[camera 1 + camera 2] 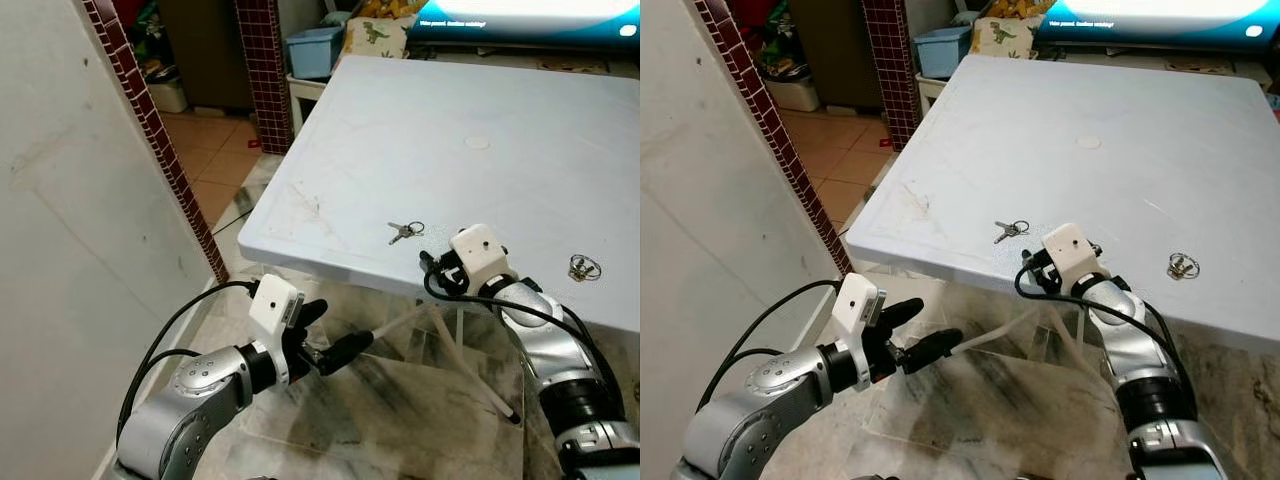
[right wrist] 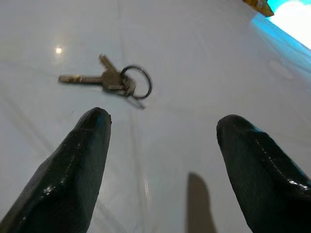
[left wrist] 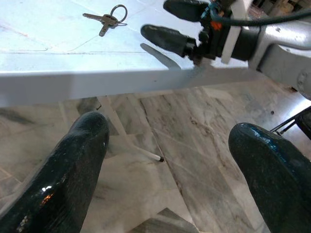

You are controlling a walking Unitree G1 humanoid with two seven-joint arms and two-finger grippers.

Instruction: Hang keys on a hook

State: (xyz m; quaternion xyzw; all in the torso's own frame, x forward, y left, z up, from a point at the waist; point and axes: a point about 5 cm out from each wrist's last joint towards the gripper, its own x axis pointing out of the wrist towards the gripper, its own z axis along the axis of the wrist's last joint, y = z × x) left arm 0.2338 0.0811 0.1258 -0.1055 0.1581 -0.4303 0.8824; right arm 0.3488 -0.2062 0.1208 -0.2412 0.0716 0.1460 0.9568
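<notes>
As keys (image 2: 109,77) lie just beyond, right gripper (image 2: 160,160) fingers apart, untouching

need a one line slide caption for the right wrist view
Open right pincer hovers above the white table, pointed at the keys on their ring.
</notes>
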